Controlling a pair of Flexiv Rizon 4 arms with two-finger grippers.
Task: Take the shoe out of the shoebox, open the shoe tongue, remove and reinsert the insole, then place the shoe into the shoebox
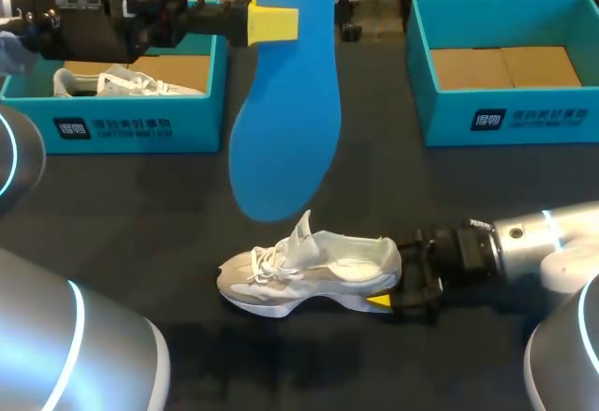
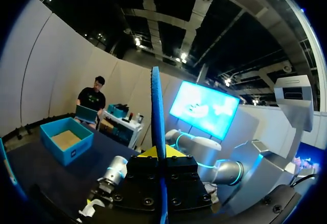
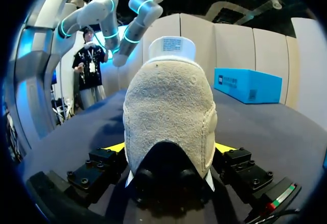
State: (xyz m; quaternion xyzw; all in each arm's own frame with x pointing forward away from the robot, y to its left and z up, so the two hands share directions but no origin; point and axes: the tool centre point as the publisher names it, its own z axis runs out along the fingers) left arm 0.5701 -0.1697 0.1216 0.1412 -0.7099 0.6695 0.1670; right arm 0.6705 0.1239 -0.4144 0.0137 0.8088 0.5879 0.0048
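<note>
A white shoe (image 1: 309, 275) lies on its sole on the dark table, toe to the left, tongue raised. My right gripper (image 1: 388, 299) is at its heel and stands open; in the right wrist view the heel (image 3: 168, 117) fills the space between the yellow fingertips (image 3: 113, 147), and contact there is hidden. My left gripper (image 1: 271, 22), held high over the table's back, is shut on the blue insole (image 1: 281, 111), which hangs toe down above the shoe. The left wrist view shows the insole (image 2: 157, 117) edge-on between the left gripper's (image 2: 163, 152) fingers.
A teal shoebox (image 1: 140, 125) at the back left holds another white shoe (image 1: 122, 81). A second teal shoebox (image 1: 505, 111) at the back right shows only its cardboard floor. Dark table lies between the boxes and in front of the shoe.
</note>
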